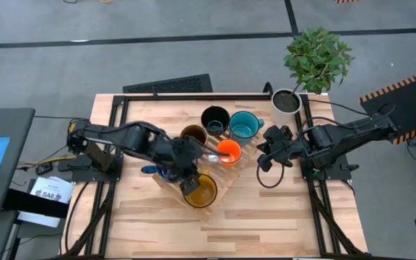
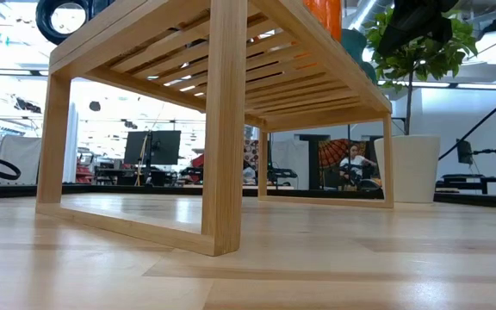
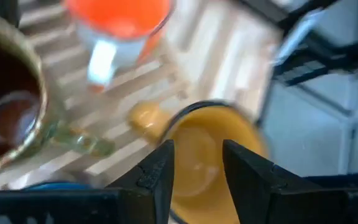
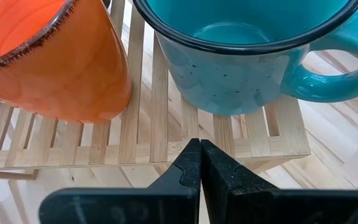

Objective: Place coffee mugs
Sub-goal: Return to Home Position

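Observation:
A slatted wooden rack point(image 1: 231, 172) carries the mugs: black point(image 1: 215, 117), teal point(image 1: 244, 125), olive-brown point(image 1: 193, 135), orange with a white handle point(image 1: 228, 152) and yellow point(image 1: 201, 191), each standing on its base. The dark blue mug point(image 1: 149, 171) shows only partly beside the left arm. My left gripper point(image 1: 188, 180) is open right over the yellow mug point(image 3: 210, 155), whose inside shows between the fingers; whether they touch it cannot be told. My right gripper point(image 4: 199, 163) is shut and hovers off the rack's right edge, facing the teal mug point(image 4: 241, 56) and the orange mug point(image 4: 55, 62).
A white plant pot point(image 1: 286, 101) with a leafy plant point(image 1: 316, 58) stands at the table's far right corner. A black cable loop point(image 1: 269, 175) hangs below my right arm. Bare table top point(image 1: 266, 217) lies along the near edge. The rack point(image 2: 222, 129) fills the low view.

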